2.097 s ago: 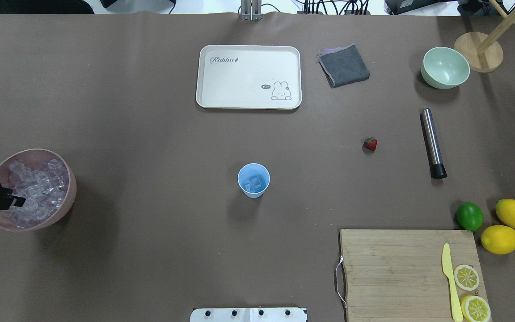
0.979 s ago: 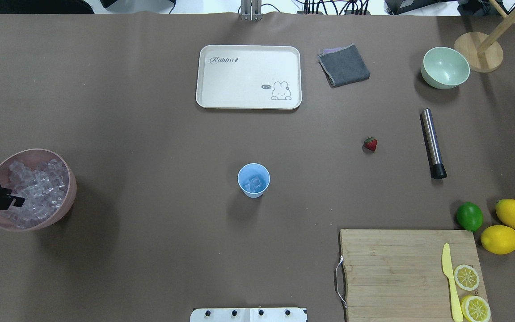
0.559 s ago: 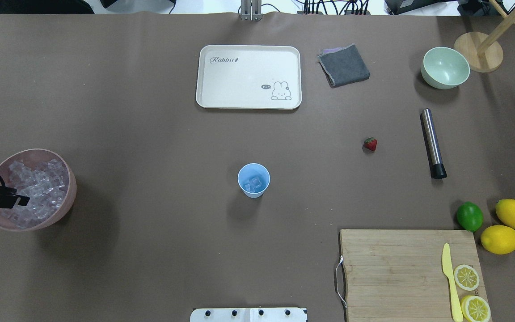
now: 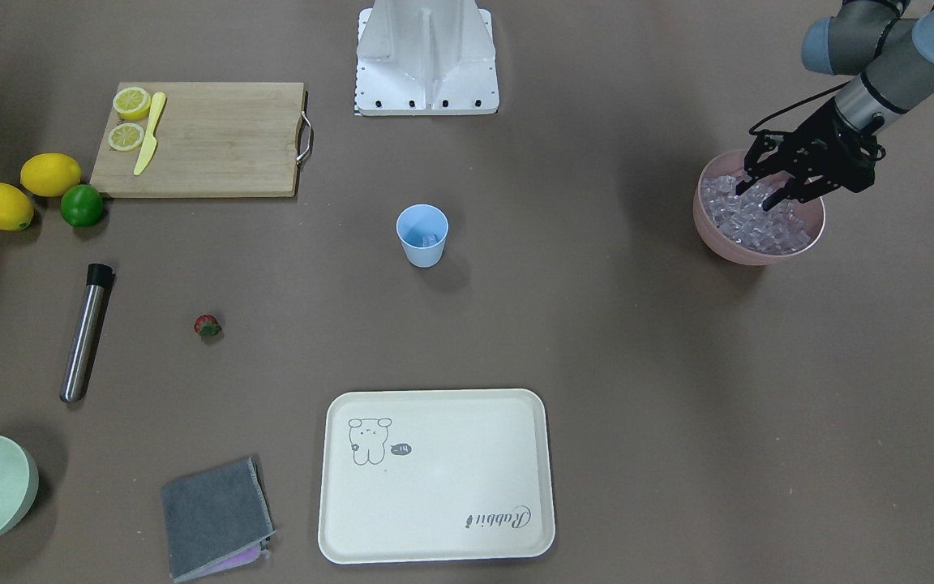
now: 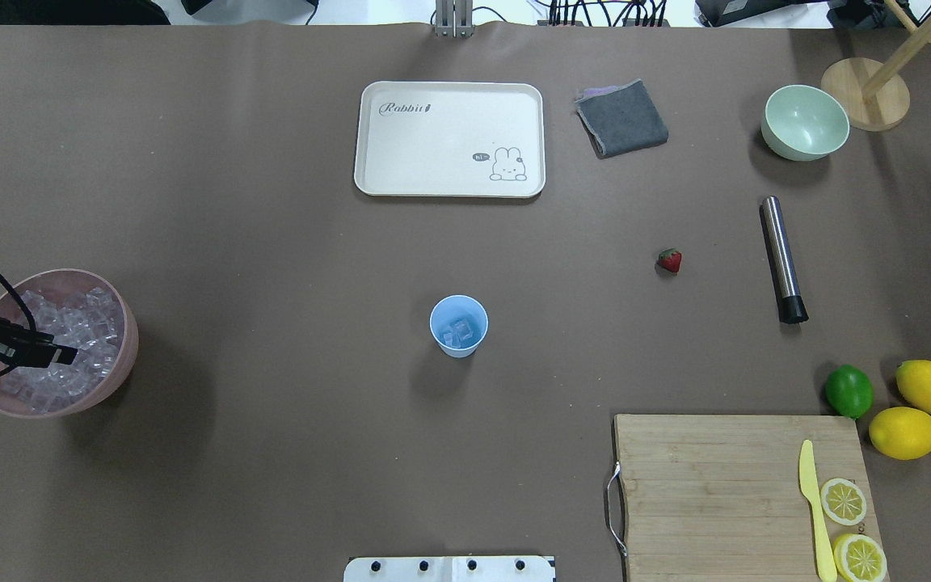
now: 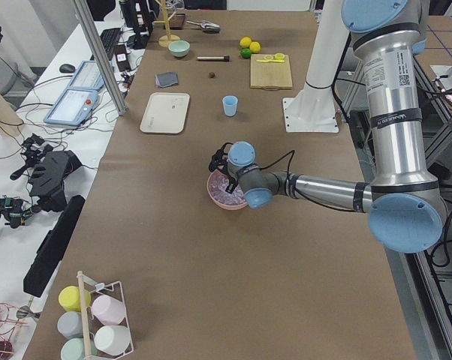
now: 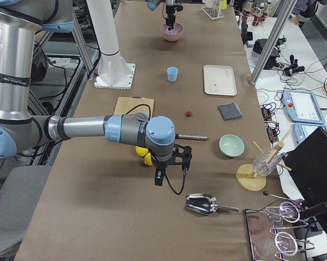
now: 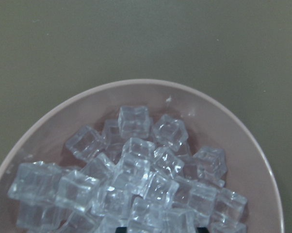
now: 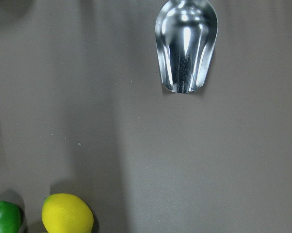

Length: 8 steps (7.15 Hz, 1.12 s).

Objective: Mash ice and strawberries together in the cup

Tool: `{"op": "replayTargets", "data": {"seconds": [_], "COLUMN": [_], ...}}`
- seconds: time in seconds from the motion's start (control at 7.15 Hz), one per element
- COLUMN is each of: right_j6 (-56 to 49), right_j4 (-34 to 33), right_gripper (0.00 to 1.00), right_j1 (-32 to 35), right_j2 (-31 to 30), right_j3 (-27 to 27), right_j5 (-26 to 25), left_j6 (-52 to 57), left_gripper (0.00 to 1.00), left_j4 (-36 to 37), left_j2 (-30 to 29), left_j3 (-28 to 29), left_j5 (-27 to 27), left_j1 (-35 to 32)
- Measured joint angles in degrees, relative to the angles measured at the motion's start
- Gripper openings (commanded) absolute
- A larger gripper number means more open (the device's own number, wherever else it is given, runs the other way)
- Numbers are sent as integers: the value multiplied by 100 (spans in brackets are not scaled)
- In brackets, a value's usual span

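Here, at the upper right of the front-facing view, the left gripper (image 4: 764,191) hangs over the pink bowl (image 4: 714,239). Its 2 fingers are about half open above the ice (image 4: 759,227), and I cannot tell whether a cube sits between them. Mid-frame in the overhead view, the cup (image 5: 458,325) holds a few cubes. The strawberry (image 5: 670,260) lies well to its right. The right gripper (image 7: 171,173) stands wide open.

Ice (image 5: 457,333) lies in the cup (image 5: 436,322), the strawberry (image 5: 670,260) well apart.
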Motion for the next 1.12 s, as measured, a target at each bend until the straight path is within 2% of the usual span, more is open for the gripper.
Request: {"op": "replayTargets", "data": {"seconds": [0.28,0.56,1.12], "right_j6": [0,0,0], "right_j4": [0,0,0], "right_gripper": [100,100,100], "right_j1": [0,0,0], "right_j2": [0,1,18], "right_j3": [1,5,5], "right_j5": [0,0,0], "left_j6": [-6,-70,-126], "left_gripper": [57,49,50], "left_j4": [-19,-36,-29], "left_j2": [65,134,177], "left_j3": [1,-83,-66], "left_j5": [-11,-65,-76], "left_j1": [8,6,30]}}
